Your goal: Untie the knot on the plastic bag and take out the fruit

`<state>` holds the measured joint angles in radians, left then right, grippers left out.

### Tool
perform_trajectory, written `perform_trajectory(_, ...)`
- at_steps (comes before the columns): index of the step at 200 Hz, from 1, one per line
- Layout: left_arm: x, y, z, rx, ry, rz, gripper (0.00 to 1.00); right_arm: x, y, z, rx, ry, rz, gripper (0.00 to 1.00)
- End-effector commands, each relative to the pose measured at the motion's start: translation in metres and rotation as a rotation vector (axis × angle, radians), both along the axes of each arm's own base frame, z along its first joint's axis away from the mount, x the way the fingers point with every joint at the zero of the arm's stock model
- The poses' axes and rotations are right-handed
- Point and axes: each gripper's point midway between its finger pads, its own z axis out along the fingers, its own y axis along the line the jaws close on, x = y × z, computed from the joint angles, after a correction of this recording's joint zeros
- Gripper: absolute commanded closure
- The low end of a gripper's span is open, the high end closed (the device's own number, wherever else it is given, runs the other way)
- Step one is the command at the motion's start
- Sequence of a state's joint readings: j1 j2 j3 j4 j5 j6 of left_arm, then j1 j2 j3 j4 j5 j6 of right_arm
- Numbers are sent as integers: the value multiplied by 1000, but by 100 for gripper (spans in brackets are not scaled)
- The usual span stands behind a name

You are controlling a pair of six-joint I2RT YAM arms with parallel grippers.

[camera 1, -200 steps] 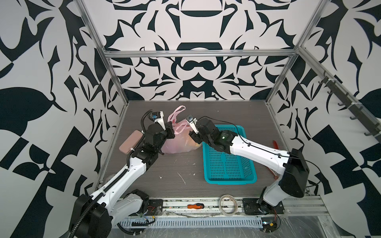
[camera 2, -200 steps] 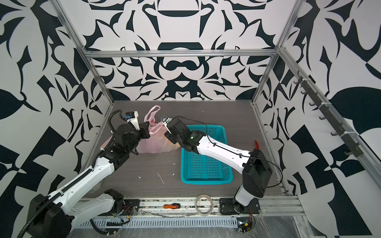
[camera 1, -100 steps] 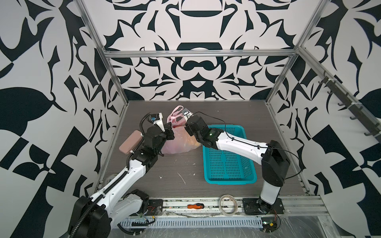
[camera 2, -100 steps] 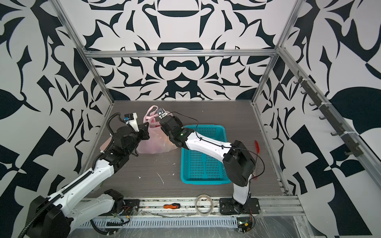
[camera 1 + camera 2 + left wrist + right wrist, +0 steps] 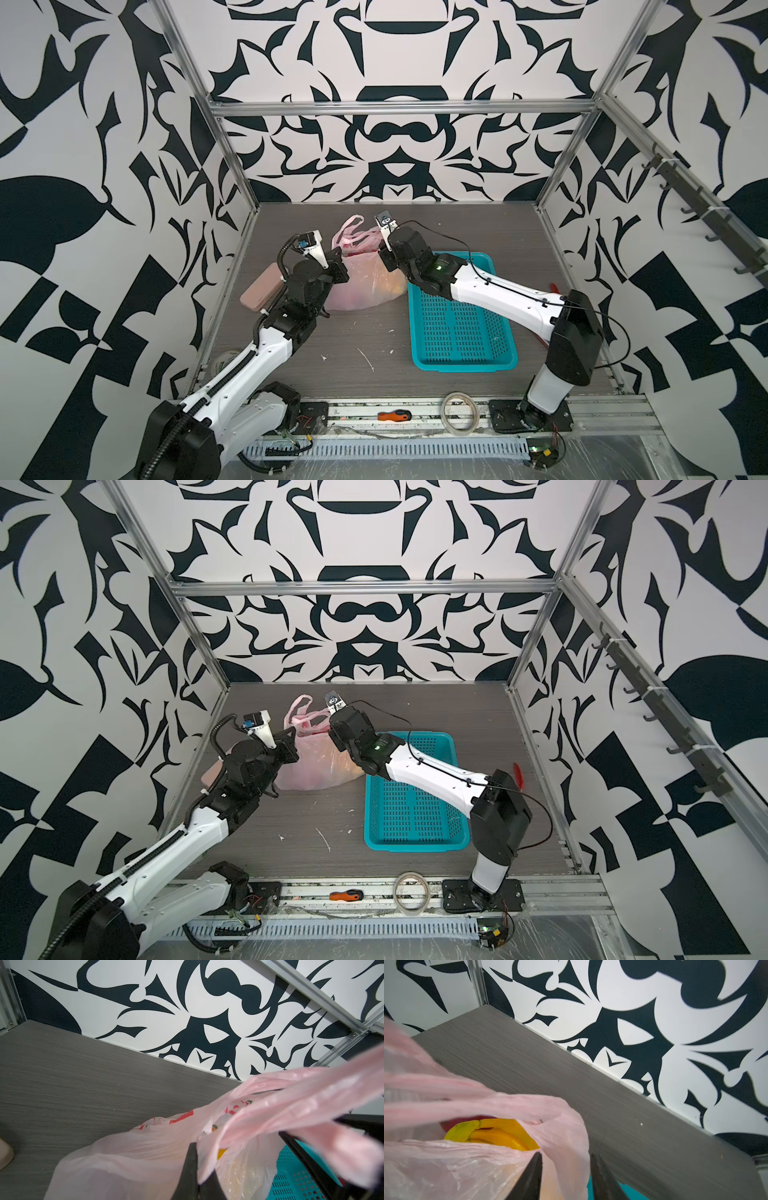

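The pale-pink plastic bag [image 5: 361, 291] [image 5: 309, 771] lies on the grey table between my arms. Its loop handles [image 5: 353, 237] [image 5: 291, 1103] stretch across the mouth; I cannot tell whether they are still twisted into a knot. My left gripper [image 5: 338, 266] [image 5: 199, 1159] is shut on a fold of the bag's rim. My right gripper [image 5: 387, 266] [image 5: 564, 1159] has its jaws apart, with the bag's rim [image 5: 566, 1126] between them. A yellow banana [image 5: 492, 1134] and something red [image 5: 467, 1121] show through the gaping mouth.
A teal perforated basket [image 5: 463, 365] [image 5: 415, 845] stands right of the bag, under my right forearm. A pinkish-brown block [image 5: 264, 286] lies by the left wall. A screwdriver [image 5: 392, 414] and a tape roll [image 5: 459, 409] rest on the front rail.
My right arm swung left over the bag's top, then came back to its right rim. The left gripper stayed shut on the bag and hardly moved.
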<state>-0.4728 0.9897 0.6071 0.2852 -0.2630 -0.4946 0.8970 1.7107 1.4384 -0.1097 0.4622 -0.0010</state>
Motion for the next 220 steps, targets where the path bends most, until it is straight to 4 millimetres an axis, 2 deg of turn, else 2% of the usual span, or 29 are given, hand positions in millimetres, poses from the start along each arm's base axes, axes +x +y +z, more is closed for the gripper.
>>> perform_trajectory(1, -5, -2, 6, -56, -21, -21, 100, -4, 2, 9, 39, 3, 18, 49)
perform_trajectory(82, -16, -3, 6, -80, -22, -56, 100, 6, 14, 2, 17, -44, -14, 31)
perform_trajectory(167, -19, -1, -3, -94, -17, -46, 100, 39, 8, 4, 36, -203, -254, 26)
perform_trajectory(180, -19, 1, -5, -93, -16, -36, 100, 42, 6, 6, 47, -215, -283, 29)
perform_trajectory(189, -18, 3, -6, -92, -18, -28, 100, 43, 6, 7, 50, -217, -292, 34)
perform_trajectory(220, -18, 9, -11, -101, -20, 6, 100, 36, 2, 10, 75, -190, -280, 67)
